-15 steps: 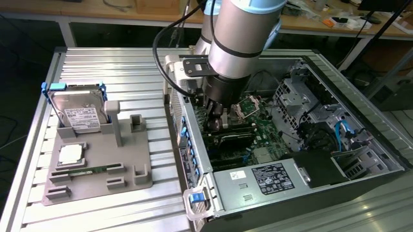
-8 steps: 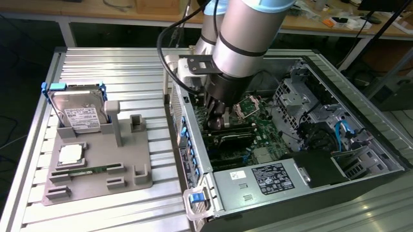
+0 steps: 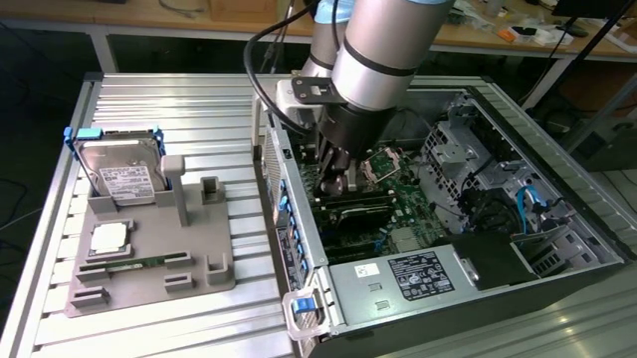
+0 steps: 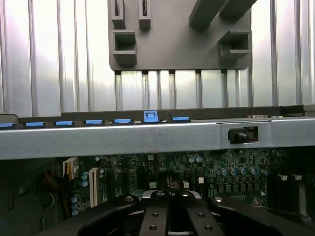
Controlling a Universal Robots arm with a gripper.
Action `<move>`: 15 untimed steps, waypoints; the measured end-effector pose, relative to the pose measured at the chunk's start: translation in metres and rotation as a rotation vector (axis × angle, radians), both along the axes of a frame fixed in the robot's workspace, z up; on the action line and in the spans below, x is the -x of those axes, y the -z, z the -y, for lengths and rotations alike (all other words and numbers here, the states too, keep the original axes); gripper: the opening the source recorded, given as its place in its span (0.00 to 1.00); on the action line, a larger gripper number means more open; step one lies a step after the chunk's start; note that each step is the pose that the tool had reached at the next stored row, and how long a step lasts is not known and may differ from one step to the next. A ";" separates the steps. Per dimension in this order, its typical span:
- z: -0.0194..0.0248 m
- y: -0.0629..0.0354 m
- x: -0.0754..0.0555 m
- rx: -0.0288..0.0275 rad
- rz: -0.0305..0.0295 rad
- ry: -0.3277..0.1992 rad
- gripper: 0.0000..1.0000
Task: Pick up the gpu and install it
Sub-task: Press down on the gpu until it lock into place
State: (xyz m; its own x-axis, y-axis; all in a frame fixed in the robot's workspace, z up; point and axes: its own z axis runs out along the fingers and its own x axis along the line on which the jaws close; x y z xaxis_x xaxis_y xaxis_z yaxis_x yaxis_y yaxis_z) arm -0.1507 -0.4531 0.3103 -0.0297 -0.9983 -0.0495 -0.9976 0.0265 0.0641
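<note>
Arm (image 3: 383,52): silver-grey tube, black ring bands, pale blue cap above wrist bracket (image 3: 309,91). Black cables (image 3: 256,67) loop beside bracket. Gripper (image 4: 170,196) below it: black, round screw heads.

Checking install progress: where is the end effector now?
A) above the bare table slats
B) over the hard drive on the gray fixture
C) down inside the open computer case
C: the end effector sits low inside the computer case, just above the gpu.

On my exterior view's left, I see 1 grey fixture tray (image 3: 199,224) on a ribbed aluminium table (image 3: 199,112). A silver hard drive in a blue-handled frame (image 3: 119,175) stands in its slot. A CPU chip (image 3: 110,237) and a green memory stick (image 3: 130,262) lie flat nearby.
</note>
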 end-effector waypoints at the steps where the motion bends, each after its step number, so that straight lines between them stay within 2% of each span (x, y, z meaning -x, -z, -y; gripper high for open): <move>1: 0.0000 -0.0017 0.000 0.0001 0.0000 0.000 0.11; 3: 0.0002 -0.0030 0.000 -0.0015 -0.0026 0.001 0.11; 4: 0.0003 -0.0030 0.000 -0.0029 -0.0066 0.001 0.11; 6: 0.0005 -0.0031 -0.001 -0.0050 -0.0191 0.002 0.11; 7: 0.0009 -0.0031 -0.002 -0.0062 -0.0296 0.003 0.11; 10: 0.0028 -0.0031 -0.003 -0.0098 -0.0438 0.003 0.11; 11: 0.0045 -0.0031 -0.003 -0.0132 -0.0457 0.003 0.11; 13: 0.0082 -0.0031 -0.003 -0.0282 -0.0471 0.003 0.11; 15: 0.0123 -0.0031 -0.003 -0.0460 -0.0478 0.002 0.11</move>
State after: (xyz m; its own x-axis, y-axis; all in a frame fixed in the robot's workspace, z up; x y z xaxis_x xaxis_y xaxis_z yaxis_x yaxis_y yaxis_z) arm -0.1474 -0.4654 0.3134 -0.0353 -0.9950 -0.0939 -0.9933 0.0246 0.1129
